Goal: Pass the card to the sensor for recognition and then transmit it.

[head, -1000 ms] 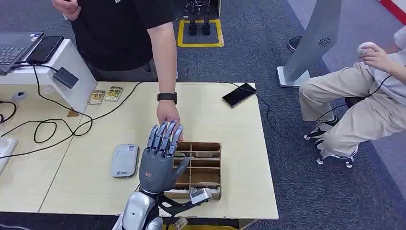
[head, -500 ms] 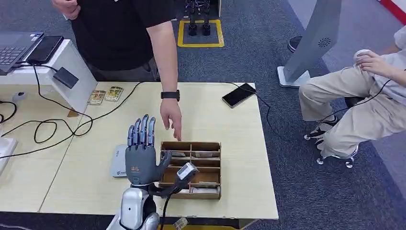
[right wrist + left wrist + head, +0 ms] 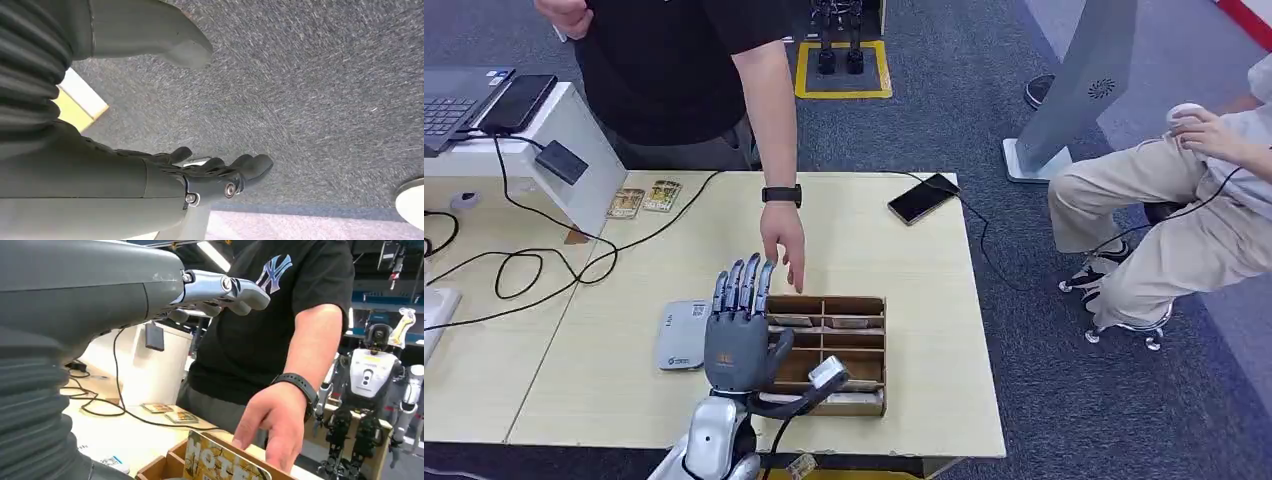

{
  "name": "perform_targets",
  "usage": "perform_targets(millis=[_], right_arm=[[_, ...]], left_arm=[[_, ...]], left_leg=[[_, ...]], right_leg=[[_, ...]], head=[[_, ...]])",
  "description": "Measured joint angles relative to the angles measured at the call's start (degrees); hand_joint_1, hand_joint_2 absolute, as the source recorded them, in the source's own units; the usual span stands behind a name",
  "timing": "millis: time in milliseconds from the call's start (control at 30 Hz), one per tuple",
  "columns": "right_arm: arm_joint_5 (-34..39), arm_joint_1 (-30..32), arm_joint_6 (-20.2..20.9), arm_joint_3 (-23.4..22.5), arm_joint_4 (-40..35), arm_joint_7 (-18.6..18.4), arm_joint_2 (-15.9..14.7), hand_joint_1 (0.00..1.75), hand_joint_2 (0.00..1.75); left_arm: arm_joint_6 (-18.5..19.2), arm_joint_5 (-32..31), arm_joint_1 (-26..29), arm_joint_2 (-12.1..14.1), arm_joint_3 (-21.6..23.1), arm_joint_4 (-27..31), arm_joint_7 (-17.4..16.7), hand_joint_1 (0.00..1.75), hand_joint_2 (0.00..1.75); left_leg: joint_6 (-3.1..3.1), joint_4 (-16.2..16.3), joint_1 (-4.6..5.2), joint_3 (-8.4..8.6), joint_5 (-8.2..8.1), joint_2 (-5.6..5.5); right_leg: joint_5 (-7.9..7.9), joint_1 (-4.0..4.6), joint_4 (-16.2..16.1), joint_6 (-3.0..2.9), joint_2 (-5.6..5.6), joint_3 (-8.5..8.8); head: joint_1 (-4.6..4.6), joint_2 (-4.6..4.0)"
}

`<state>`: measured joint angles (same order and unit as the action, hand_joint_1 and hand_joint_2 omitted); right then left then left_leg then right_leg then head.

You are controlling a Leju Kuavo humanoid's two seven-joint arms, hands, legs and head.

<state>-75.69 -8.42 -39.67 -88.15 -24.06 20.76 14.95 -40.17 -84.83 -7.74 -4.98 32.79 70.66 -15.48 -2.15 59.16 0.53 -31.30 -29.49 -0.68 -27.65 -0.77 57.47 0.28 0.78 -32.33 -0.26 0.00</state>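
My left hand [image 3: 742, 335] is raised over the near left corner of the wooden compartment box [image 3: 864, 345], palm down, fingers straight and spread, holding nothing. Its fingers [image 3: 220, 290] reach toward a person. A yellow printed card [image 3: 220, 466] stands in the box, and cards [image 3: 849, 322] lie in the far compartments. The grey card sensor [image 3: 682, 336] lies flat on the table just left of my hand. The person's hand [image 3: 784, 240] hangs over the box's far edge, with its fingers [image 3: 270, 430] just behind the card. My right hand [image 3: 200, 180] hangs empty over grey carpet, fingers straight.
Two cards [image 3: 644, 198] lie at the table's back left beside a white stand [image 3: 584, 170] with trailing black cables. A phone [image 3: 922, 198] on a cable lies at the back right. A seated person [image 3: 1184, 230] is off the table's right side.
My left hand swung left off the box toward the sensor, then came partway back to the right. The person's hand stayed near the box's far edge.
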Motion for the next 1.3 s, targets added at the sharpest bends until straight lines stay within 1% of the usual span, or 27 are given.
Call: perform_targets(millis=[333,367,400,433,700,867,900,1000,1100,1300], right_arm=[[0.0,0.0,0.0,0.0,-0.1,0.1,0.0,0.00,1.75],[0.0,0.0,0.0,0.0,-0.1,0.1,0.0,0.00,1.75],[0.0,0.0,0.0,0.0,-0.1,0.1,0.0,0.00,1.75],[0.0,0.0,0.0,0.0,-0.1,0.1,0.0,0.00,1.75],[0.0,0.0,0.0,0.0,-0.1,0.1,0.0,0.00,1.75],[0.0,0.0,0.0,0.0,-0.1,0.1,0.0,0.00,1.75],[0.0,0.0,0.0,0.0,-0.1,0.1,0.0,0.00,1.75],[0.0,0.0,0.0,0.0,-0.1,0.3,0.0,0.00,1.75],[0.0,0.0,0.0,0.0,0.0,0.6,0.0,0.00,1.75],[-0.3,0.0,0.0,0.0,0.0,0.6,0.0,0.00,1.75]], left_arm=[[0.0,0.0,0.2,0.0,0.0,0.0,2.1,0.00,1.75],[0.0,0.0,0.2,0.0,0.0,0.0,2.1,0.05,1.75],[0.0,0.0,0.2,0.0,0.0,-0.2,2.2,1.55,1.75],[0.0,0.0,0.2,0.0,0.0,-0.4,2.3,1.75,1.75],[0.1,0.0,-0.3,0.0,0.0,-4.6,3.2,1.75,1.75],[0.1,0.0,-0.5,-0.1,0.0,-6.3,3.4,1.75,1.75],[0.2,0.0,-0.7,-0.1,0.0,-6.5,3.4,1.75,1.75],[2.4,0.0,-1.7,-0.3,0.1,-7.6,3.5,1.75,1.75],[3.9,0.0,-3.1,-0.3,1.0,-9.0,3.5,1.75,1.75],[4.3,0.0,-4.7,-0.4,2.4,-10.7,3.5,1.75,1.75]], left_leg=[[0.00,0.0,0.00,0.00,0.00,0.00],[0.00,0.0,0.00,0.00,0.00,0.00],[0.00,0.0,0.00,0.00,0.00,0.00],[0.00,0.0,0.00,0.00,0.00,0.00],[0.00,0.0,0.00,0.01,0.00,0.01],[0.00,0.0,0.00,0.01,0.00,0.00],[0.00,0.0,0.00,0.01,0.00,0.00],[0.00,0.0,0.00,0.01,0.00,-0.01],[0.00,0.0,0.00,0.03,0.00,-0.01],[-0.01,0.0,0.01,0.07,0.00,-0.05]], right_leg=[[0.00,0.00,0.0,0.00,0.00,0.00],[0.00,0.00,0.0,0.00,0.00,0.00],[0.00,0.00,0.0,0.00,0.00,0.00],[0.00,0.00,0.0,0.00,0.00,0.00],[0.00,0.00,0.0,0.00,0.00,0.00],[0.00,0.00,0.0,0.00,0.01,0.00],[0.00,0.00,0.0,0.00,0.01,0.00],[0.00,0.00,0.0,0.00,-0.01,0.01],[0.01,-0.01,0.0,0.00,-0.02,0.05],[0.01,-0.01,0.0,0.01,-0.05,0.10]], head=[[0.00,0.00],[0.00,0.00],[0.00,0.00],[0.00,0.00],[0.00,0.00],[0.00,0.00],[0.00,0.00],[0.00,0.00],[0.00,0.00],[0.00,0.00]])
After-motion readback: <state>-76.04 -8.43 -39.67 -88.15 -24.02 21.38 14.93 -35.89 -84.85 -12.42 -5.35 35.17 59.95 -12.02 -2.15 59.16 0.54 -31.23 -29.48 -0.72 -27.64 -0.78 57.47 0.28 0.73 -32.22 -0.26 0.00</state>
